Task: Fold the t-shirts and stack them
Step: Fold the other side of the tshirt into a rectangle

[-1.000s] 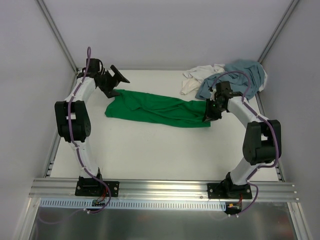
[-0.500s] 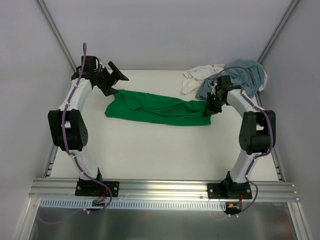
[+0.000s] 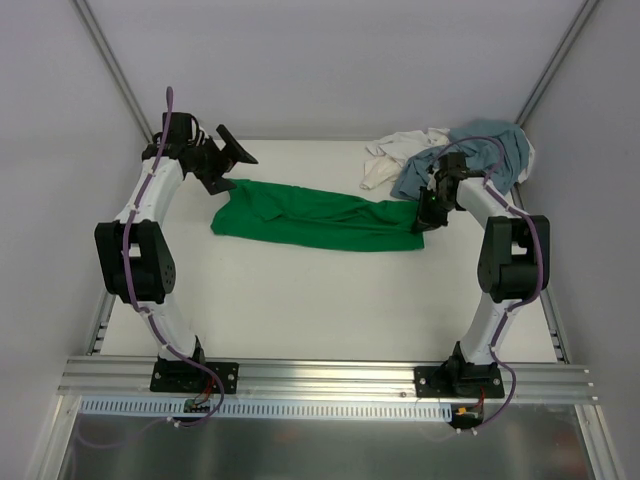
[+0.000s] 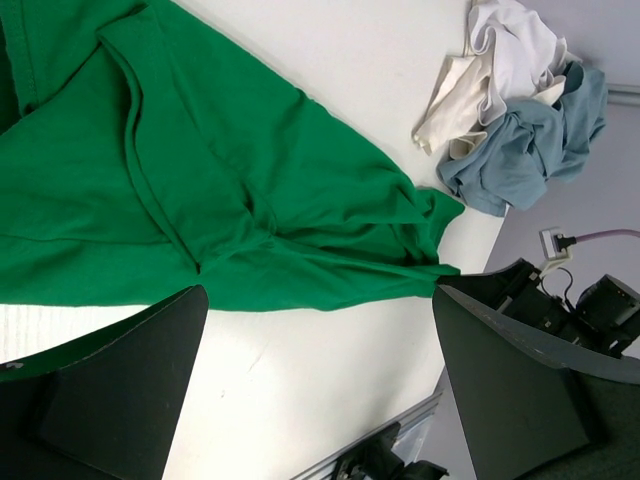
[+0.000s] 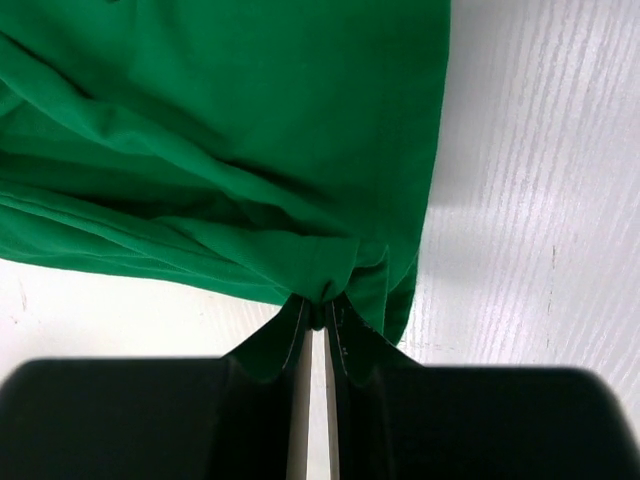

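The green shirt (image 3: 315, 215) lay stretched across the table (image 3: 300, 300), with the grey-blue shirt (image 3: 490, 150) and white shirt (image 3: 400, 150) heaped at the far right corner. The right gripper (image 5: 317, 312) was pinched on the green shirt's right edge, and the left gripper (image 3: 228, 165) gaped above its left end. Light and limp, the cloth would probably bunch, so corners seemed the best hold.
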Robot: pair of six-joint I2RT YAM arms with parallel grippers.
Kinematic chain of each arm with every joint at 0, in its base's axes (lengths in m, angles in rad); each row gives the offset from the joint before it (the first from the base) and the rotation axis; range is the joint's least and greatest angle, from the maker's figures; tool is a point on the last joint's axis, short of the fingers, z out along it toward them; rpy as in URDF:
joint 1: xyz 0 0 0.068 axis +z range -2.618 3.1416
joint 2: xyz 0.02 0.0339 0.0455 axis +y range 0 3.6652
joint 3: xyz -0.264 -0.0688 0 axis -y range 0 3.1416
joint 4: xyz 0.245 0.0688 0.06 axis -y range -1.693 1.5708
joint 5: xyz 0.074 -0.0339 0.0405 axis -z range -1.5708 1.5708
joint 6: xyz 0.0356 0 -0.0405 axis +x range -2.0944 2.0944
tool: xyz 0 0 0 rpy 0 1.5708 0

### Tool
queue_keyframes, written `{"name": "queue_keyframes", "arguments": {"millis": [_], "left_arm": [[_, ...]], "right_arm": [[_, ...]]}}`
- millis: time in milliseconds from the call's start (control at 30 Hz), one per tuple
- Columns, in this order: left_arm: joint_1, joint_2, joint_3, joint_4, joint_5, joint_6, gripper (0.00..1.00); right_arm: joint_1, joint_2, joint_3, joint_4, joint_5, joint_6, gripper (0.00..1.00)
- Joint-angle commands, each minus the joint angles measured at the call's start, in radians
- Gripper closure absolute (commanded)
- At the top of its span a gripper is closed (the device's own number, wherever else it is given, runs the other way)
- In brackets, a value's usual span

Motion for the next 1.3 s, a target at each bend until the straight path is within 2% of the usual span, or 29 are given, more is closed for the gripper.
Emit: {"name": "queue_keyframes", "arguments": {"millis": [0,167,200,233,267,300,333,667,1100,1267], "left_arm": [[-0.007,-0.066,0.006,-0.017,0.012,0.021,0.01],[-0.008,-0.066,0.015,-0.026,0.016,0.023,0.01],[-0.007,-0.066,0.016,-0.028,0.016,0.023,0.01],[-0.008,-0.066,0.018,-0.029,0.016,0.026,0.01],[-0.008,-0.068,0.019,-0.034,0.016,0.026,0.01],[-0.007,-0.068,0.022,-0.034,0.018,0.031,0.01],[-0.008,-0.074,0.022,-0.032,0.021,0.035,0.01],[-0.010,-0.129,-0.008,-0.012,0.021,0.095,0.01],[-0.010,-0.120,0.001,0.023,0.088,0.110,0.01],[-0.019,-0.017,0.036,-0.126,0.112,0.222,0.01]], "right_arm": [[-0.017,-0.015,-0.019,-0.012,0.021,0.012,0.99],[-0.034,-0.007,-0.045,-0.006,0.017,0.024,0.99],[-0.036,-0.002,-0.039,-0.009,0.018,0.026,0.91],[-0.036,0.001,-0.032,-0.012,0.024,0.030,0.76],[-0.034,0.007,-0.018,-0.012,0.026,0.035,0.56],[-0.036,0.005,-0.012,-0.013,0.027,0.040,0.08],[-0.036,0.001,-0.010,-0.009,0.030,0.043,0.01],[-0.039,-0.055,0.136,-0.053,0.073,0.052,0.00],[-0.033,-0.194,-0.028,-0.029,0.040,0.075,0.01],[-0.030,-0.234,-0.019,-0.047,0.040,0.075,0.00]]}}
